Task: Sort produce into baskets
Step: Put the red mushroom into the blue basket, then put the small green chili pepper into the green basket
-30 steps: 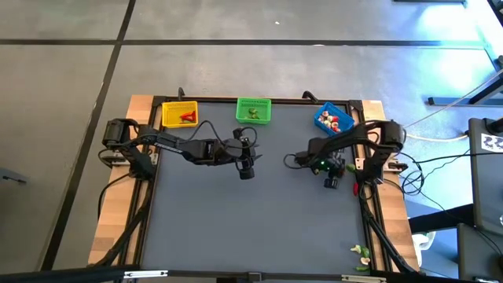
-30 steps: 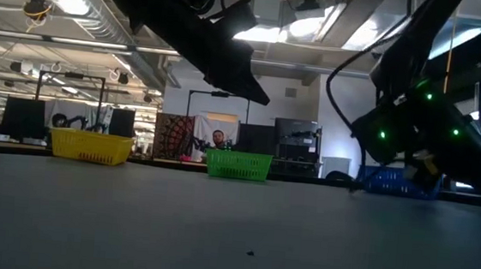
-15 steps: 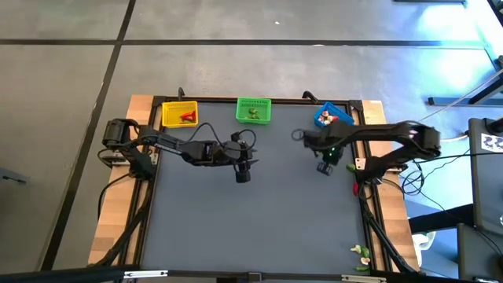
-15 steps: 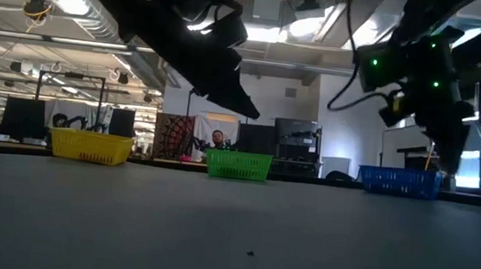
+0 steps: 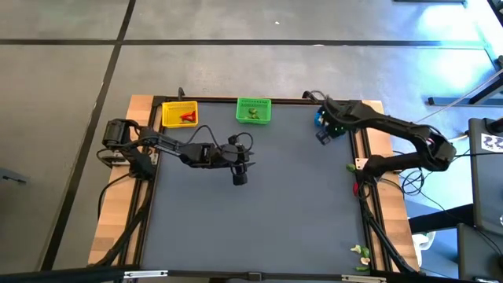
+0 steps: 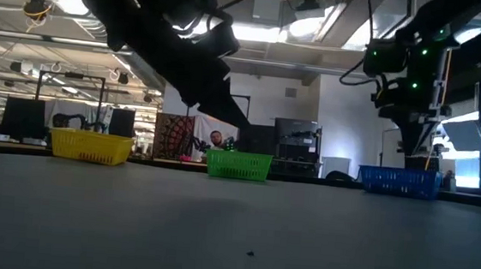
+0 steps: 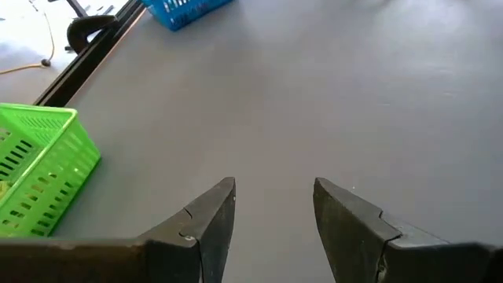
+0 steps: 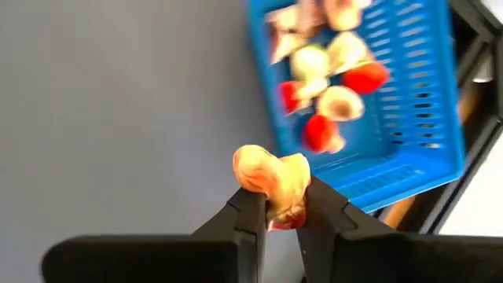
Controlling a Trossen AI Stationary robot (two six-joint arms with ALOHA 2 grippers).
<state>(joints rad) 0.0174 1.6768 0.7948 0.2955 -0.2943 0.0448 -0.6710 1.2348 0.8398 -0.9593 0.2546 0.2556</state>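
Observation:
Three mesh baskets stand along the table's far edge: yellow (image 5: 179,115), green (image 5: 253,111) and blue (image 8: 393,102). The blue basket holds several red and cream produce pieces (image 8: 326,59). My right gripper (image 8: 275,216) is shut on a pale cream produce piece (image 8: 271,181), high above the table beside the blue basket. My left gripper (image 7: 271,208) is open and empty above the table's middle, in front of the green basket (image 7: 39,169). My right gripper pinches the lower part of the cream piece (image 8: 277,206) between its two fingertips. The fingers point down from above. The piece is lifted clear of the table, most of it standing out past the fingertips.
A few produce pieces (image 5: 361,253) lie on the table top at its near right corner. The grey table top (image 5: 259,212) is otherwise bare between the arms and the near edge. A person shows far behind the green basket in the low view (image 6: 217,139).
My right gripper has risen and gone toward the table's far edge, up to the blue basket, and stays shut on the cream piece. My left gripper has drifted slightly toward the table's left.

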